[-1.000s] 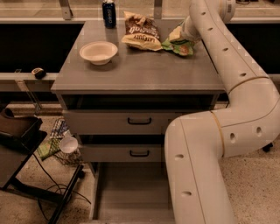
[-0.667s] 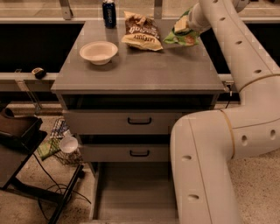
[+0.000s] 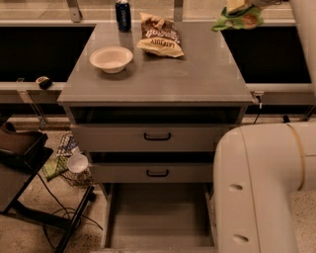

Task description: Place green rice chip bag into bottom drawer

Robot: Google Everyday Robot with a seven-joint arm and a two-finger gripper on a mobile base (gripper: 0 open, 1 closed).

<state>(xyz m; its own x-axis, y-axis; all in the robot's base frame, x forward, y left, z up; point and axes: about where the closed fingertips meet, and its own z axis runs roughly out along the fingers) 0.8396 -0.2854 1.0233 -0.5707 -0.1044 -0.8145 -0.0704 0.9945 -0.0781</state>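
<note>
The green rice chip bag (image 3: 237, 16) hangs in the air at the top right, above the counter's back right corner. My gripper (image 3: 236, 4) is at the very top edge of the camera view, shut on the bag's upper part and mostly cut off by the frame. The bottom drawer (image 3: 158, 215) is pulled open at floor level under the cabinet, a flat grey tray with nothing in it. The bag is well above and behind the drawer.
On the grey counter (image 3: 197, 79) lie a brown chip bag (image 3: 159, 42), a white bowl (image 3: 111, 58) and a blue can (image 3: 123, 15). Two upper drawers (image 3: 157, 137) with black handles are closed. My bulky white arm (image 3: 261, 188) fills the right foreground. A black stand (image 3: 19, 168), cup (image 3: 77, 163) and cables are at left.
The green bag has been lifted off the counter's back right and carried up and to the right with the gripper. The other counter items have not moved.
</note>
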